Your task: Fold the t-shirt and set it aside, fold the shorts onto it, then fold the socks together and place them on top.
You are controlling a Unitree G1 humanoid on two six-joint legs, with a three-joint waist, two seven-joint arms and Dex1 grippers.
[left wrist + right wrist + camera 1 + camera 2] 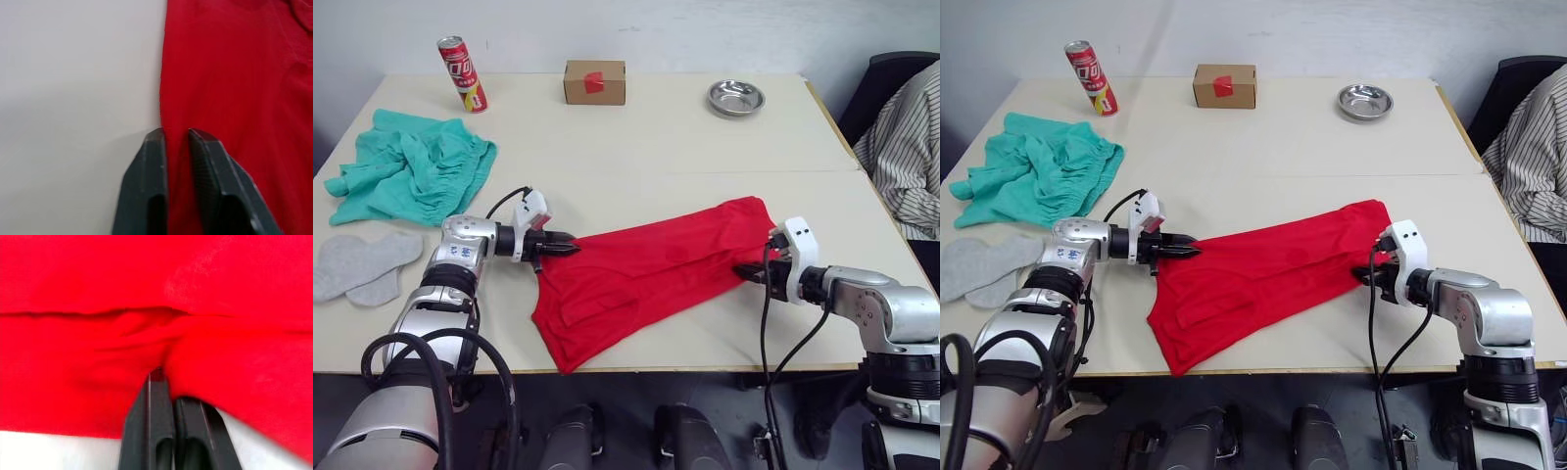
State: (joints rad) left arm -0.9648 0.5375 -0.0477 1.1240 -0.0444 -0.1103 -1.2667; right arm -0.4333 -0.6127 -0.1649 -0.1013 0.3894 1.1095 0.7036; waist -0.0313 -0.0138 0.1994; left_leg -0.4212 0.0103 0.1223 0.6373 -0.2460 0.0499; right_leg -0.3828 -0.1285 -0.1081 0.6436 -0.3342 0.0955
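Spanning the pale table [636,147], red t-shirt [646,269], both pincers closing.

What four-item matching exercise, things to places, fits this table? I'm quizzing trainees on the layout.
Things:
1. shorts
2. socks
3. t-shirt
4. metal bowl

Places:
A. far right of the table
B. stretched between the left gripper and right gripper
C. near left edge, in front of the teal garment
D. left side, bunched, near the red can

Pairs: 1-D, 2-C, 3-B, 4-A
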